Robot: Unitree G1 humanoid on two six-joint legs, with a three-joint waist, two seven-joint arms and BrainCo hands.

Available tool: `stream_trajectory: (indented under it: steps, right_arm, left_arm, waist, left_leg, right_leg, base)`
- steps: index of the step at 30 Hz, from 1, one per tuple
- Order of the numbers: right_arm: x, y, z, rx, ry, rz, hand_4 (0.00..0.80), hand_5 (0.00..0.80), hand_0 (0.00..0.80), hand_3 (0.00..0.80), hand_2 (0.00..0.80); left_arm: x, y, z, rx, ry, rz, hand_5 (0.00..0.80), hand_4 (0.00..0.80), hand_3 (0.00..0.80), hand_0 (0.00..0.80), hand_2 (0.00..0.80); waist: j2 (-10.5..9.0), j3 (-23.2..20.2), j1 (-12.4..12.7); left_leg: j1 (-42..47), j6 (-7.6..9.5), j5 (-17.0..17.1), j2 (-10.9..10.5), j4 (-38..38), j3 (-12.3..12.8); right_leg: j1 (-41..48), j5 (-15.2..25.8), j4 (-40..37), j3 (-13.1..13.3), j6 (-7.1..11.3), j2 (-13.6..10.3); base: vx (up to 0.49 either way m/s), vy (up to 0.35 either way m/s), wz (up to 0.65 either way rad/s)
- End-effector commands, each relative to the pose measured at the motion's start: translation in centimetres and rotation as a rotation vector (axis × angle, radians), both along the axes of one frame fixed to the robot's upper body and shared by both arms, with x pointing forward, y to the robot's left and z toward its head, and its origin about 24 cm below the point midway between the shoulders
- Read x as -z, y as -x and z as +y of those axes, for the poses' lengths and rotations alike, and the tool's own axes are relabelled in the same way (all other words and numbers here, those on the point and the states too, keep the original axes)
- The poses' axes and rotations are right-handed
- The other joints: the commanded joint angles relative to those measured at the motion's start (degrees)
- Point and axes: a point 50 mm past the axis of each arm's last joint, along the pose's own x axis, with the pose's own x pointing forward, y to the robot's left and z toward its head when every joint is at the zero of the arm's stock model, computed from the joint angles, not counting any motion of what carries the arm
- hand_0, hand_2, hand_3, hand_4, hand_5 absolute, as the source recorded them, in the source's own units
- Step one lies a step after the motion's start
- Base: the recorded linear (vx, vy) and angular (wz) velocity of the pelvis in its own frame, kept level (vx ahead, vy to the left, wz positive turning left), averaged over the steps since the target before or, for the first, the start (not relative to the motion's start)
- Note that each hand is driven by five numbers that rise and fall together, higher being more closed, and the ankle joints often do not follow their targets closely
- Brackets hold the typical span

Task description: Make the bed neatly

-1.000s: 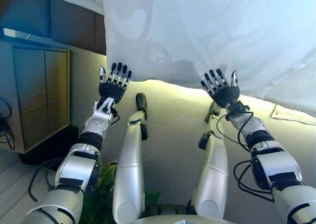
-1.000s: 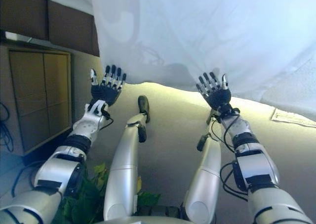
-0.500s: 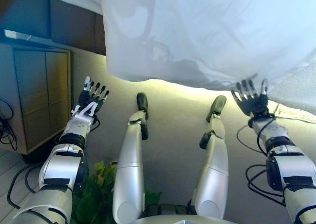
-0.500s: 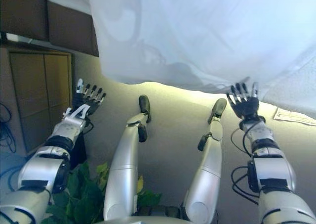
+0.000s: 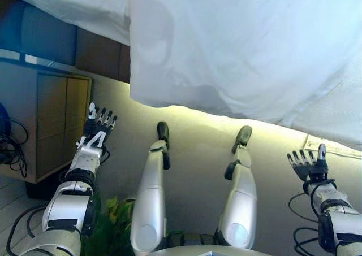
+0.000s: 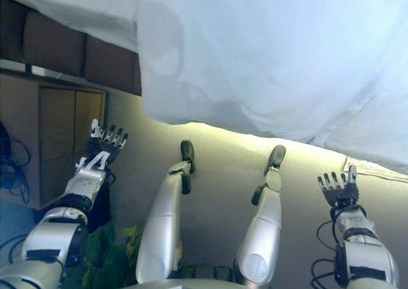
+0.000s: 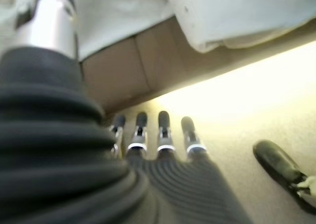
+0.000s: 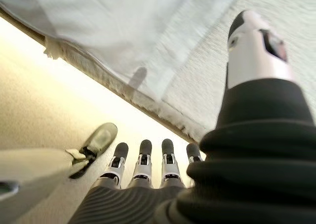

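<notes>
A white sheet (image 5: 243, 47) covers the bed and hangs over its near edge, filling the upper part of both eye views. My left hand (image 5: 97, 127) is open and empty, held low at the left, apart from the sheet, in front of the wooden cabinet. My right hand (image 5: 308, 165) is open and empty, low at the right, below the sheet's hanging edge and not touching it. In the left wrist view my fingers (image 7: 163, 135) are straight above the floor. In the right wrist view my fingers (image 8: 143, 159) are straight, with the sheet's hem (image 8: 113, 90) beyond them.
A wooden cabinet (image 5: 54, 120) stands at the left beside the brown bed base (image 5: 96, 52). A green plant (image 5: 113, 228) is low at the left. A blanket's pale hem hangs over the beige carpet at the right.
Both hands have moved away from the sheet's edge and outward, the right hand lowest. The sheet hangs free. The view has shifted a little.
</notes>
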Motion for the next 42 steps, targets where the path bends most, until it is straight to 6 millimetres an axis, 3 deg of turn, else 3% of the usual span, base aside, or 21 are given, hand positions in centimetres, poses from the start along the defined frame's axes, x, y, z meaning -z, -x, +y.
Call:
stream_trajectory:
  steps: [1,5,10,16,21,25,33,37,42]
  right_arm:
    - [1.1,3.7,-1.3,0.055,-0.007,-0.026,0.000,0.000,0.000,0.000,0.000]
    - [2.2,4.8,-0.1,0.008,-0.008,-0.063,0.000,0.000,0.000,0.000,0.000]
    - [3.1,5.3,1.2,-0.105,0.168,-0.034,0.000,0.000,0.000,0.000,0.000]
    - [3.8,5.0,4.1,-0.150,0.181,-0.111,0.000,0.000,0.000,0.000,0.000]
    - [3.5,4.9,6.8,-0.232,0.230,-0.151,0.000,0.000,0.000,0.000,0.000]
    - [3.6,5.1,8.4,-0.291,0.318,-0.088,0.000,0.000,0.000,0.000,0.000]
    - [2.1,2.4,10.9,-0.416,0.465,-0.007,0.000,0.000,0.000,0.000,0.000]
    - [2.0,1.6,12.4,-0.417,0.426,-0.004,0.000,0.000,0.000,0.000,0.000]
    - [2.3,2.1,13.3,-0.416,0.401,0.016,0.000,0.000,0.000,0.000,0.000]
  left_arm:
    - [0.5,1.8,2.6,-0.141,0.018,-0.046,0.000,0.000,0.000,0.000,0.000]
    - [0.8,2.9,2.6,-0.120,-0.012,-0.109,0.000,0.000,0.000,0.000,0.000]
    - [1.8,4.1,-1.1,0.042,-0.083,-0.195,0.000,0.000,0.000,0.000,0.000]
    - [3.4,6.2,-3.4,0.156,-0.178,-0.181,0.000,0.000,0.000,0.000,0.000]
    - [4.8,8.8,-2.9,0.148,-0.226,-0.088,0.000,0.000,0.000,0.000,0.000]
    - [5.8,10.3,-2.5,0.122,-0.231,-0.025,0.000,0.000,0.000,0.000,0.000]
    - [6.0,11.3,-2.8,0.218,-0.401,0.059,0.000,0.000,0.000,0.000,0.000]
    - [6.6,11.7,-3.3,0.255,-0.391,0.101,0.000,0.000,0.000,0.000,0.000]
    - [6.1,11.1,-3.7,0.253,-0.283,0.051,0.000,0.000,0.000,0.000,0.000]
  waist:
    - [1.18,-0.1,0.5]
    - [0.65,-1.0,1.2]
    - [0.81,-6.0,3.3]
    - [-1.28,-12.2,4.9]
    - [-3.29,-18.2,4.2]
    - [-4.15,-23.5,4.1]
    - [-4.12,-27.8,4.9]
    - [-3.36,-28.9,4.6]
    - [-2.96,-29.9,4.1]
  left_leg:
    - [5.4,-2.78,8.0,0.4,-9.9,-0.6]
    - [12.6,-2.51,7.7,0.6,-13.6,-1.3]
    - [19.7,-2.12,8.8,0.5,-20.0,-3.2]
    - [27.3,-2.33,9.3,2.0,-25.5,-3.3]
    - [33.7,-2.85,8.9,3.8,-27.6,-1.8]
    - [38.0,-3.35,9.2,4.7,-29.9,-1.0]
    - [42.7,-3.26,8.2,5.3,-29.7,-1.6]
    - [44.7,-3.05,8.1,5.6,-29.9,-0.6]
    - [45.3,-3.00,8.0,5.7,-29.6,-0.3]
  right_leg:
    - [4.0,0.0,3.8,2.4,2.72,-3.2]
    - [10.8,-0.7,1.6,1.7,2.78,-2.1]
    - [17.1,-0.5,-1.6,-0.2,3.05,-1.1]
    - [24.6,-1.4,-4.7,-2.8,3.11,0.8]
    - [29.8,-2.0,-6.8,-3.4,3.31,2.8]
    - [33.1,-2.2,-8.6,-4.1,3.48,4.0]
    - [36.5,-4.0,-7.7,-4.2,2.63,5.3]
    - [38.1,-4.4,-8.3,-3.7,2.55,5.5]
    - [38.3,-4.8,-7.7,-3.7,2.69,5.4]
  base:
    - [0.034,-0.143,0.04]
    - [0.072,-0.151,0.01]
    - [0.084,-0.171,0.06]
    - [0.108,-0.223,0.10]
    - [0.179,-0.173,0.01]
    - [0.201,-0.140,-0.09]
    - [0.099,-0.091,-0.01]
    - [0.068,-0.015,-0.06]
    - [0.023,0.005,-0.04]
